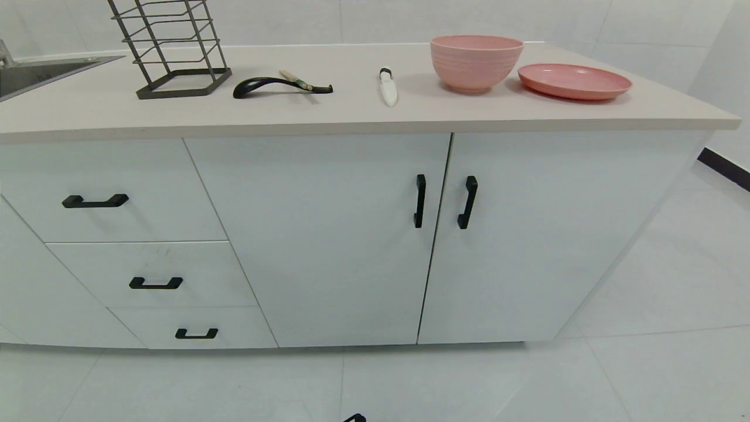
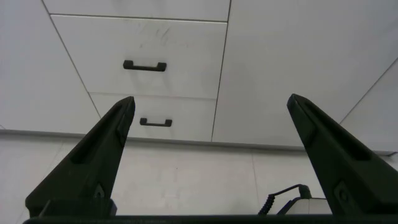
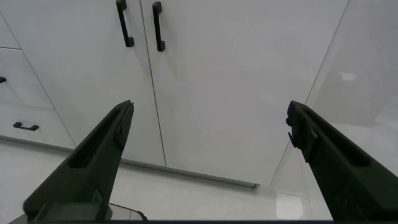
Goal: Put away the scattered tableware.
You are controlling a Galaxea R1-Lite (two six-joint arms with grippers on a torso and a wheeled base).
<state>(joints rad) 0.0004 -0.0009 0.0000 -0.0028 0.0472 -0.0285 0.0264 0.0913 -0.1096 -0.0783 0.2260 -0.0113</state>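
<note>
On the countertop [image 1: 351, 117] lie a black ladle [image 1: 263, 86], a small wooden-handled utensil [image 1: 296, 79] resting across it, and a white knife with a black tip [image 1: 387, 89]. To their right stand a pink bowl [image 1: 476, 61] and a pink plate [image 1: 574, 80]. My left gripper [image 2: 211, 106] hangs open low before the drawers [image 2: 144, 65], nothing between its fingers. My right gripper [image 3: 210, 109] is open too, facing the cabinet doors [image 3: 186, 93] near the floor.
A black wire rack [image 1: 173, 47] stands at the counter's back left, beside a sink [image 1: 41, 70]. Below are three drawers with black handles [image 1: 95, 201] and two doors with vertical handles [image 1: 443, 201]. Tiled floor [image 1: 469, 381] lies in front.
</note>
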